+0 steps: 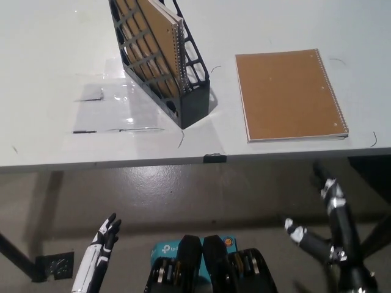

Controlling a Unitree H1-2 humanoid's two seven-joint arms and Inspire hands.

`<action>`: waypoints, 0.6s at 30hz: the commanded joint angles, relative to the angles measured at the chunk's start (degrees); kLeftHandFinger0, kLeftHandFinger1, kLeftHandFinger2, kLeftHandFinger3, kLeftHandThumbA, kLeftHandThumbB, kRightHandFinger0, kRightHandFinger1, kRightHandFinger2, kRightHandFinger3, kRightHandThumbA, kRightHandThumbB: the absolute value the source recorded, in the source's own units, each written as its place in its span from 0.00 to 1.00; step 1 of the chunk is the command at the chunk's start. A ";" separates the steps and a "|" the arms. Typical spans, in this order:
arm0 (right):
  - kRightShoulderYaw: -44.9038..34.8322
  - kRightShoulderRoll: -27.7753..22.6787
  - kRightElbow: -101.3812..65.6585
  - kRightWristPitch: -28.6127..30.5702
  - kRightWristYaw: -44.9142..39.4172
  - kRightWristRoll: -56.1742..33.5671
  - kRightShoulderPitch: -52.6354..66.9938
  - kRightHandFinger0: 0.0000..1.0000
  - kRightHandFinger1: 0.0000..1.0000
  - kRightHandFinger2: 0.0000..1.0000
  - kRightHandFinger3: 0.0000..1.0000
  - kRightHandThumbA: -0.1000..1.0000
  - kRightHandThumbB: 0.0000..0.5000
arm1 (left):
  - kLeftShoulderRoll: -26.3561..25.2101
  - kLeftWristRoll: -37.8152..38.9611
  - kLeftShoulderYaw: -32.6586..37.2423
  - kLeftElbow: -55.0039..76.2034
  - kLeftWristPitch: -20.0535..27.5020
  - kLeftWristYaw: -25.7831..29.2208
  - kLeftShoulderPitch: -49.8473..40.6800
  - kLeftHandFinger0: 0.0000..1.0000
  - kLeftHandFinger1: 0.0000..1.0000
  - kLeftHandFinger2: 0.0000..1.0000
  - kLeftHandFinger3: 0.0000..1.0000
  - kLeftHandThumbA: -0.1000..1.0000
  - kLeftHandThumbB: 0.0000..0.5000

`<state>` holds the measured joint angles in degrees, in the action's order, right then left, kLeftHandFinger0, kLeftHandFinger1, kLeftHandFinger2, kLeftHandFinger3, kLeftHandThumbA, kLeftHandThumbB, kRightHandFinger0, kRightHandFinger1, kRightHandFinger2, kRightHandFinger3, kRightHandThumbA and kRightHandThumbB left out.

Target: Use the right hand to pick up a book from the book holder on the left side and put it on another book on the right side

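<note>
A dark lattice book holder [164, 67] stands on the white table [55, 55], left of centre. A brown spiral-bound book [160, 33] stands upright inside it, spine toward the right. A second brown spiral-bound book [288, 94] lies flat on the table to the right. My black right hand [330, 226] hangs below the table's front edge at the lower right, fingers spread and holding nothing. My white left hand [98, 253] rests low at the lower left, also under the table edge, fingers apart.
Clear tape strips and a glossy patch [116, 107] mark the table left of the holder. A small black clip [214, 158] sits on the table's front edge. Table legs [18, 256] and floor show below.
</note>
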<state>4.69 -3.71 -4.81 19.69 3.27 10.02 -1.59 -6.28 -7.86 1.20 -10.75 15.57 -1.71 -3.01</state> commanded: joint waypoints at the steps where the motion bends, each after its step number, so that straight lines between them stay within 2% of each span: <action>1: -0.46 0.49 -10.51 -6.16 -2.09 -2.44 -9.18 0.90 1.00 1.00 1.00 0.84 0.41 | 0.53 -0.87 0.67 5.16 1.55 0.69 0.31 1.00 1.00 1.00 1.00 1.00 0.29; 4: -0.18 0.58 -11.35 -11.84 -3.69 -4.86 -13.74 0.94 1.00 1.00 1.00 0.86 0.37 | 0.42 -0.21 0.43 6.22 0.99 0.25 0.63 1.00 1.00 1.00 1.00 1.00 0.28; 5: -0.15 0.58 -9.99 -13.15 -4.11 -5.40 -16.53 0.96 1.00 1.00 1.00 0.88 0.40 | 0.41 0.30 0.25 6.41 0.52 0.06 1.04 1.00 1.00 1.00 1.00 1.00 0.27; 7: -0.10 0.93 -5.74 -13.25 -4.28 -5.44 -21.65 0.96 1.00 1.00 1.00 0.89 0.34 | 0.34 0.18 -0.18 6.44 -0.41 0.38 2.05 1.00 1.00 1.00 1.00 1.00 0.32; 9: -0.18 1.91 -0.75 -14.52 -4.80 -7.24 -26.44 1.00 1.00 1.00 1.00 0.91 0.38 | 0.32 0.17 -0.47 6.51 -0.93 0.56 2.45 1.00 1.00 1.00 1.00 1.00 0.35; 14: -0.02 2.91 10.46 -15.34 -6.01 -8.12 -35.41 1.00 1.00 1.00 1.00 0.94 0.44 | 0.38 0.38 -0.51 3.97 0.91 0.58 2.40 1.00 1.00 1.00 1.00 0.99 0.27; 15: 0.22 2.79 13.38 -16.58 -6.69 -7.91 -37.90 1.00 1.00 1.00 1.00 0.98 0.52 | 0.26 -0.28 -0.40 3.18 1.35 0.82 2.31 1.00 1.00 1.00 1.00 0.99 0.25; 16: 0.24 2.83 15.24 -17.23 -7.11 -8.09 -39.55 1.00 1.00 1.00 1.00 0.99 0.54 | 0.18 -0.52 -0.33 3.04 1.31 0.82 2.16 1.00 1.00 1.00 1.00 1.00 0.23; 18: 0.36 2.65 19.69 -17.13 -8.13 -8.39 -43.11 1.00 1.00 1.00 1.00 1.00 0.56 | 0.24 0.02 -0.31 2.37 1.64 0.55 2.09 1.00 1.00 1.00 1.00 1.00 0.27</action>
<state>4.85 -1.46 10.91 5.19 -1.77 3.76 -37.94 -5.76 -8.12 0.91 -8.11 15.16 -1.72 -1.05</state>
